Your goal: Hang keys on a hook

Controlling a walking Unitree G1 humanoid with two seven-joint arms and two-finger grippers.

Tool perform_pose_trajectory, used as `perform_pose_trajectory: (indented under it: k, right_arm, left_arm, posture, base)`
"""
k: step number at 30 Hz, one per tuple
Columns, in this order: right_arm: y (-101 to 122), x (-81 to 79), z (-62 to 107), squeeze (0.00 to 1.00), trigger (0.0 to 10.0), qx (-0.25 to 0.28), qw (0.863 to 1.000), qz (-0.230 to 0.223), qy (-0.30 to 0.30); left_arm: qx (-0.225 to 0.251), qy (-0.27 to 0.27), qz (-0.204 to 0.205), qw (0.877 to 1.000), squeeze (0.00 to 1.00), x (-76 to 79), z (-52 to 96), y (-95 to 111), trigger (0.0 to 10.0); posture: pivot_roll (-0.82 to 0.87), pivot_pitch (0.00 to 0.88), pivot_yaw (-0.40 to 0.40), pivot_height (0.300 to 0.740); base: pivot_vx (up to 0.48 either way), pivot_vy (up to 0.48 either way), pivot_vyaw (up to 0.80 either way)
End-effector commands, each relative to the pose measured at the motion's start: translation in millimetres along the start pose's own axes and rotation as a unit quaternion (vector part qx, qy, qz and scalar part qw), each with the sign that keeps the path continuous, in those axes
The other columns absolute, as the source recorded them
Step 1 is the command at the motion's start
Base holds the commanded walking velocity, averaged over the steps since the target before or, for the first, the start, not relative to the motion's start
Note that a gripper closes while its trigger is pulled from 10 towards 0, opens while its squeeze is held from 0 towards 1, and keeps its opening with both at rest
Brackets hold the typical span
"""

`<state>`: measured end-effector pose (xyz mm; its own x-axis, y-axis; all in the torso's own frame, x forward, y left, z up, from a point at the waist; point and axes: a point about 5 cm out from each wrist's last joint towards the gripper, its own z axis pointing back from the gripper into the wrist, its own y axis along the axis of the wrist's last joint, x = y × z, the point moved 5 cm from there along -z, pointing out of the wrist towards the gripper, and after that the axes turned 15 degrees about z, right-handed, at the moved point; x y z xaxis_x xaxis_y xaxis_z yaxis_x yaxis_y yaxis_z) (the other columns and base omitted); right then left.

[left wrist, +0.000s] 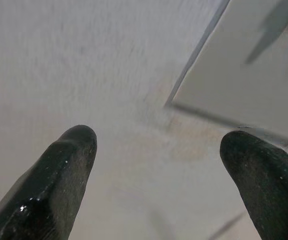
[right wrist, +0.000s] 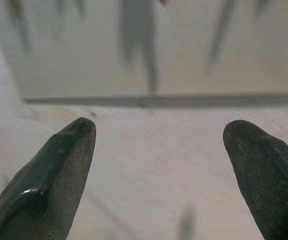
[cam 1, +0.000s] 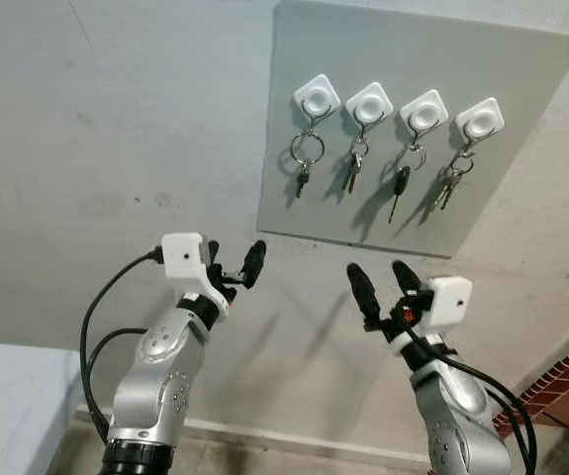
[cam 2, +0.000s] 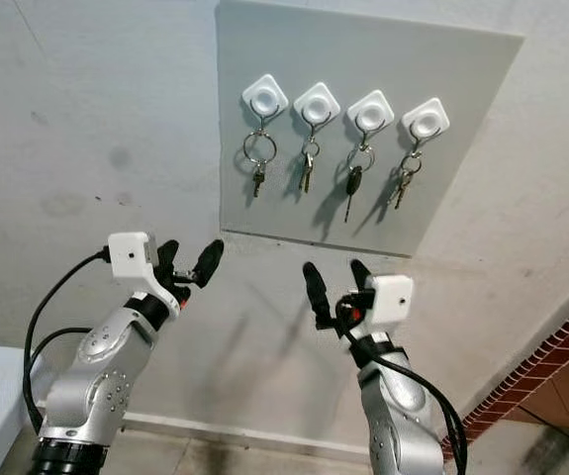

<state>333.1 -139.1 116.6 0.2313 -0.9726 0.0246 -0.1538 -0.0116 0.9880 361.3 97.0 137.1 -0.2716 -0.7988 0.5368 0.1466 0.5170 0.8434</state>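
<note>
4 sets of keys hang on a grey board (cam 1: 521, 89) fixed to the wall, each from its own white hook. From the robot's left they are a large ring with a small key (cam 1: 305, 158) on the first hook (cam 1: 317, 97), a key bunch (cam 1: 354, 170) on the second hook (cam 1: 369, 104), a black-headed key (cam 1: 400, 186) on the third hook (cam 1: 424, 112), and a last bunch (cam 1: 449, 184) on the fourth hook (cam 1: 479, 119). Every hook is occupied, so the hanging looks done, as far as these views allow a judgement.

Below the board, the left gripper (cam 1: 235, 263) and the right gripper (cam 1: 384, 282) both point up at the wall (cam 1: 116, 119), well apart from the keys. Each has its 2 fingers spread wide with nothing between them; the wrist views show bare wall in the gaps, with the board's lower edge just ahead.

The risks from here come mostly from the arms. If either gripper rises or swings toward the board, a fingertip could catch a dangling key or ring and lift it off its hook, or set it swinging until it slips. The right gripper sits under the third and fourth sets, so it is the likelier culprit. The fingers are also near the wall, so a forward lean could scrape them against it or against the board's edge. Drawing the arms back and down, away from the board, looks safest.
</note>
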Motion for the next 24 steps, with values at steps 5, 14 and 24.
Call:
perform_pose_trajectory:
  k: [5, 14, 24]
  right_arm:
    - [-35, 14.9, 14.8, 1.00, 10.0, -0.053, 0.998, 0.015, -0.044]
    - [-80, 14.3, 36.0, 0.00, 10.0, -0.119, 0.992, 0.013, -0.040]
    - [-132, 20.7, 61.7, 0.00, 10.0, -0.221, 0.973, 0.034, -0.050]
  left_arm:
    - [-0.043, 0.055, -0.014, 0.997, 0.00, -34.9, 8.8, -37, 10.0]
    - [-0.107, 0.129, -0.017, 0.986, 0.00, -83.5, 27.6, -86, 10.0]
    - [-0.180, 0.187, 0.002, 0.966, 0.00, -116.0, 54.5, -129, 10.0]
  posture:
    - [0.02, 0.000, -0.012, 0.740]
    - [0.01, 0.000, 0.003, 0.740]
    - [0.00, 0.000, 0.018, 0.740]
  base:
    - [0.000, 0.000, 0.00]
    - [0.000, 0.000, 0.00]
    - [0.000, 0.000, 0.00]
